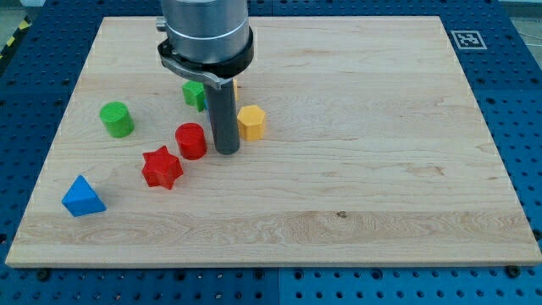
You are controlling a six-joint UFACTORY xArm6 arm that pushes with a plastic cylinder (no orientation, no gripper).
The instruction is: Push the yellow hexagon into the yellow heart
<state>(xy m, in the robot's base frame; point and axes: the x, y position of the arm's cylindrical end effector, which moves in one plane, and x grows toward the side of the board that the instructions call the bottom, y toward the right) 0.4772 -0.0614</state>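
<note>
The yellow hexagon lies on the wooden board, a little left of the view's centre. My tip rests on the board just left of the hexagon and slightly below it, between the hexagon and the red cylinder. The rod is close to the hexagon's left side; whether it touches I cannot tell. The yellow heart shows only in part; the arm's grey body hides the board behind it.
A green block peeks out left of the rod, partly hidden. A green cylinder stands at the left. A red star lies below the red cylinder. A blue pyramid sits near the board's lower left corner.
</note>
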